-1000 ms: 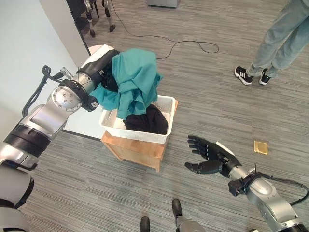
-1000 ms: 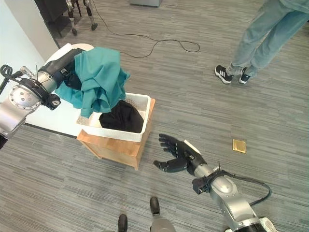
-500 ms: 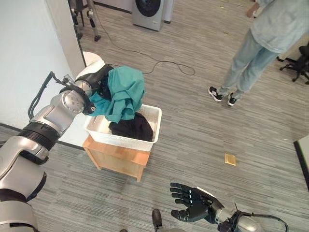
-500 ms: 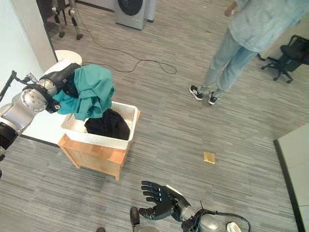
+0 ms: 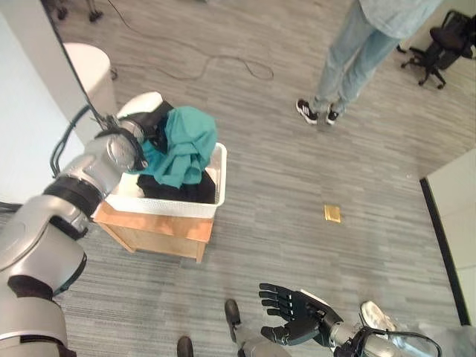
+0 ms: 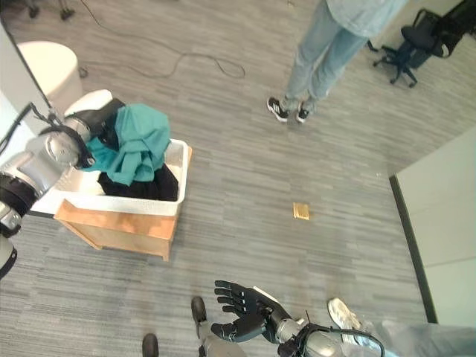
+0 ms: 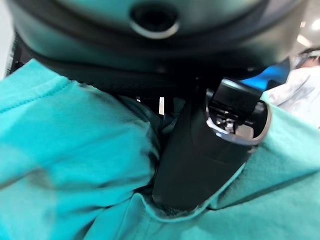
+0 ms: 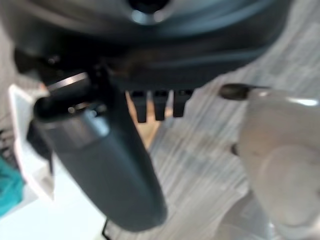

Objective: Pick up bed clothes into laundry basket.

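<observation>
Your left hand (image 7: 200,165) is buried in the teal garment (image 5: 182,149), thumb pressed into the folds, so you have it clamped and bunched just above the white basket (image 5: 195,209). A dark garment (image 5: 167,190) already lies inside the basket. What's left, I'd judge, is to lower and let go. The teal bundle hangs crumpled, its length running down toward the basket's middle. Your right hand (image 5: 297,323) hovers spread and empty, well apart from the basket, well above the floor.

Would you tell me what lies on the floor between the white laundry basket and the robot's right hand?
Only bare grey floor, in both eye views, between the white laundry basket and the open right hand.
</observation>
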{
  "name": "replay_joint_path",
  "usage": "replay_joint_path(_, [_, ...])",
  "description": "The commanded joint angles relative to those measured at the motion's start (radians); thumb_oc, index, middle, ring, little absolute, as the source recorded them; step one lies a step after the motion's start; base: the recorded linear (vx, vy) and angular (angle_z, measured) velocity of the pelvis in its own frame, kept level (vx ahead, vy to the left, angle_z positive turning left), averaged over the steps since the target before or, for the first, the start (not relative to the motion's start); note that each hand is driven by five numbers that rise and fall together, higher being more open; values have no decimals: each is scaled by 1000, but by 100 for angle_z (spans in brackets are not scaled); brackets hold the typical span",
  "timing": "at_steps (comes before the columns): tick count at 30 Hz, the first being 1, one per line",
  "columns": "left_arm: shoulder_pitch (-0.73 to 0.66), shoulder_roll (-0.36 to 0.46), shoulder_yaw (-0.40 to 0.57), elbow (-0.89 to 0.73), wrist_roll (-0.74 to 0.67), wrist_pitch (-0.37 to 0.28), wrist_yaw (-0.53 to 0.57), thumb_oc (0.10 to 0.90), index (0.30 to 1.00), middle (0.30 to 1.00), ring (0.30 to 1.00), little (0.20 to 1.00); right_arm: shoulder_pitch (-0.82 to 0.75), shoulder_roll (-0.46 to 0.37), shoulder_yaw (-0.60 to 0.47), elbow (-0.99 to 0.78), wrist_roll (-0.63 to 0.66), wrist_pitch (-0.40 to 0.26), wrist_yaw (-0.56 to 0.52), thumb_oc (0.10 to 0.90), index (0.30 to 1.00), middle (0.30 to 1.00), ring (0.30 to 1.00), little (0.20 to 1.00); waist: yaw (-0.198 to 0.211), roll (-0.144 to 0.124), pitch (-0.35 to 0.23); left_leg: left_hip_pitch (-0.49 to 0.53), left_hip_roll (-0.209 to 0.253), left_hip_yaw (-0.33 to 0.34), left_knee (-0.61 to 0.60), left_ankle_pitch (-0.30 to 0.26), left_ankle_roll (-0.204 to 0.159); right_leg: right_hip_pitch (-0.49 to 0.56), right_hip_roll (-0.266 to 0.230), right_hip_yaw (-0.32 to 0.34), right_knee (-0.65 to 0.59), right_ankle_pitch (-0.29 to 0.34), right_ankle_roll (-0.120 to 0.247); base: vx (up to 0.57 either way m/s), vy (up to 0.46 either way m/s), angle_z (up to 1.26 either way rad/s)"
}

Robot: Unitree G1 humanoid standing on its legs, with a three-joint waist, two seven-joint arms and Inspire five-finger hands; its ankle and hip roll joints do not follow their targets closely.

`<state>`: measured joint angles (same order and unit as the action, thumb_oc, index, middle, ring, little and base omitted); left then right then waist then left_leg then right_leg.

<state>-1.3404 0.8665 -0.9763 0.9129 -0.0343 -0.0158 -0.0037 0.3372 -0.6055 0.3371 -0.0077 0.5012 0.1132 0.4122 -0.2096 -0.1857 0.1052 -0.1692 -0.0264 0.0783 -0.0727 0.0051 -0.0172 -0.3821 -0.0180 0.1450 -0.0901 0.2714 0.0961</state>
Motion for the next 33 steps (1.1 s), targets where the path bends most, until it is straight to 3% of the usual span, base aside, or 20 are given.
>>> replay_joint_path(1, [-351,9,5,64,9,-63,113,400,300,300,300,300,-39,-52,-97,-55,13,-76,12,800,900,900,900,900,6,79,89,-43,46,-48,-15,51,-26,103,7,-41,3,-111,60,7,-4,-22])
replay_joint_path(8, [-423,70,-47,153,7,-68,119,400,300,300,300,300,-3,-36,-118,-32,27,-103,-10,800,900,900,900,900,-16,58,125,-101,61,-30,-15,47,-29,35,22,-27,3,-98,61,5,-8,-18])
replay_joint_path(17, [-367,102,-31,201,23,-70,112,400,300,300,300,300,13,-30,-122,-20,42,-135,-30,800,900,900,900,900,-12,41,150,-162,66,-64,-15,56,-36,-9,17,-63,3,-102,63,4,-37,5])
replay_joint_path(18, [-372,101,-34,203,22,-70,113,648,672,672,672,672,14,-32,-123,-15,43,-136,-31,800,900,900,900,900,-11,42,150,-168,66,-69,-15,57,-36,-11,14,-68,3,-103,64,-3,-31,11])
replay_joint_path(19, [-382,94,-48,207,25,-70,108,648,672,672,672,672,12,-39,-121,-11,45,-135,-33,800,900,900,900,900,-8,44,151,-173,65,-73,-15,59,-37,-14,13,-73,3,-103,64,-2,-25,14])
replay_joint_path(20, [-393,93,-55,200,25,-73,111,800,900,900,900,900,13,-41,-120,-3,46,-135,-32,800,900,900,900,900,-5,46,152,-179,63,-80,-15,62,-37,-17,11,-80,3,-104,65,0,-24,18])
replay_joint_path(28, [-419,104,-74,19,11,-99,149,800,900,900,900,900,9,-78,-117,-6,35,-134,-23,800,900,900,900,900,27,51,157,-201,51,-120,-15,69,-40,-24,0,-117,3,-104,69,-10,-18,15])
replay_joint_path(32, [-400,119,-74,-175,8,-113,153,800,900,900,900,900,-17,-101,-109,14,11,-135,-19,800,900,900,900,900,57,61,152,-192,45,-137,-15,77,-41,-6,-7,-138,3,-106,70,-19,-17,16])
replay_joint_path(33, [-368,127,-31,-256,-31,-120,159,800,900,900,900,900,-28,-97,-103,22,5,-132,-21,800,900,900,900,900,75,64,146,-182,42,-141,-15,76,-40,7,-8,-146,3,-108,70,-24,-16,18])
